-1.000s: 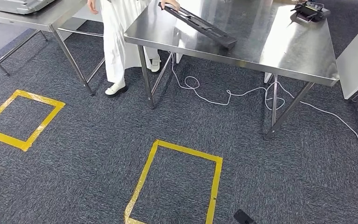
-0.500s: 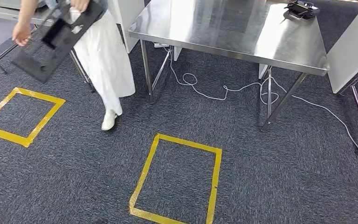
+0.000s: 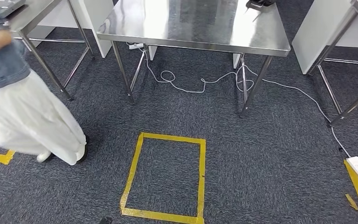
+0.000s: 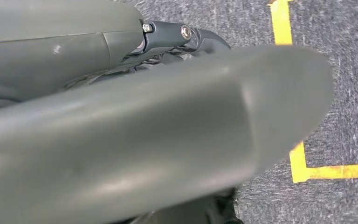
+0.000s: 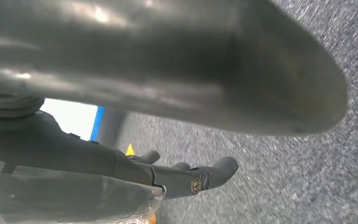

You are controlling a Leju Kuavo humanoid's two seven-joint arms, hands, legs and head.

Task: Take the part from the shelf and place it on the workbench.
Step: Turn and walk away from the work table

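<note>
We judge the fetch step not begun: no part or shelf visible. Our left hand (image 4: 168,121) and right hand (image 5: 177,140) hang empty, fingers loosely apart. Next: locate the shelf, beyond the stainless-steel workbench (image 3: 191,23).
</note>
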